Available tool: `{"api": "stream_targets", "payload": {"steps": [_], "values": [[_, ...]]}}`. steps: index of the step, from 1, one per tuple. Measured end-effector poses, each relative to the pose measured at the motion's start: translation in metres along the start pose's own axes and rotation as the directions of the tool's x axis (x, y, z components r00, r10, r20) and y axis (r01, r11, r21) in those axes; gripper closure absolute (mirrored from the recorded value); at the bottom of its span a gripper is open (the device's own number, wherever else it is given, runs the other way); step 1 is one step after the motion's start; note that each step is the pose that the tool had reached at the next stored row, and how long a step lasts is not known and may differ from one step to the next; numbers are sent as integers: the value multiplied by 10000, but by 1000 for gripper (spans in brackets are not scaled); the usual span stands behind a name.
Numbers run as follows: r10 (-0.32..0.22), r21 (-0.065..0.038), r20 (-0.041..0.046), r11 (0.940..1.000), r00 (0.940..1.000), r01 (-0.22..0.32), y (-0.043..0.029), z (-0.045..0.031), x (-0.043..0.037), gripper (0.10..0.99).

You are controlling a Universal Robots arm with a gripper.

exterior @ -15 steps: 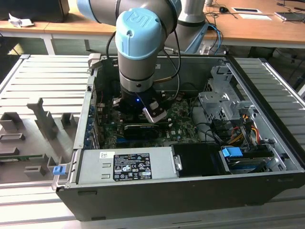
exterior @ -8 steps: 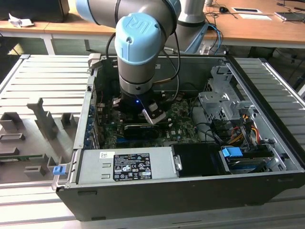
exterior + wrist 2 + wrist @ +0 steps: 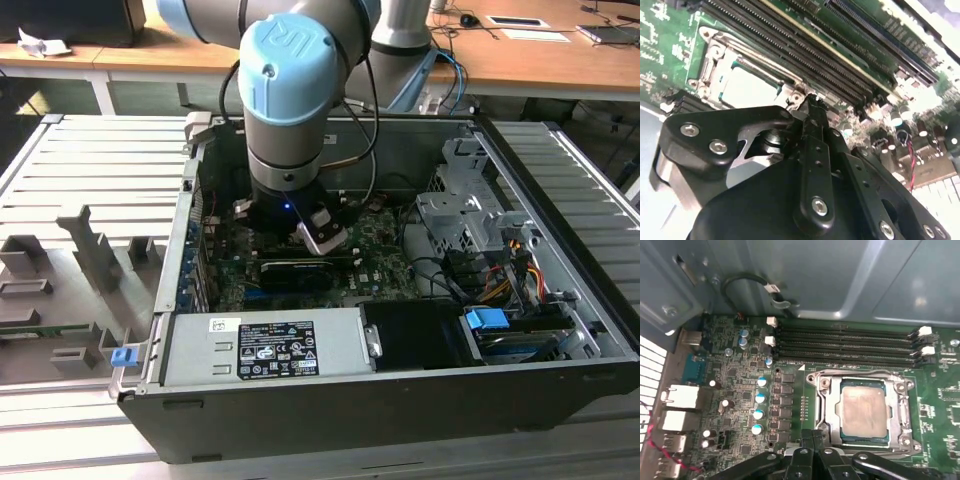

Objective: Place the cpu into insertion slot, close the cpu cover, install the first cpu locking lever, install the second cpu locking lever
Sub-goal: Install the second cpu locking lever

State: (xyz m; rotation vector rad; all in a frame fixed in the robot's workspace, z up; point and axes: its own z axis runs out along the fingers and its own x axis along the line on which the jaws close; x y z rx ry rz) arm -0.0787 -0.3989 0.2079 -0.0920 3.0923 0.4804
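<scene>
Inside the open computer case point(image 3: 400, 395), the chip point(image 3: 864, 411) is seen seated in its socket point(image 3: 823, 412) under the closed metal cover point(image 3: 900, 407), with the claw point(image 3: 812, 440) clenched on nothing at the socket's 8 o'clock corner. A lever could be missed or bent, it is judged, if the narrow tip slips off, and the memory slots point(image 3: 845, 347) at 12 o'clock could be scraped.

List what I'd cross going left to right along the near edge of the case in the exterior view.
Small blue clip → grey labelled box → black open bay → blue connector → case's right wall.
</scene>
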Motion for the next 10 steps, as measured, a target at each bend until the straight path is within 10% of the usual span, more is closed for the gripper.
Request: {"api": "stream_targets", "payload": {"steps": [10], "values": [[0,25,-4,10000,10000,0,37,-112,-3,980]]}}
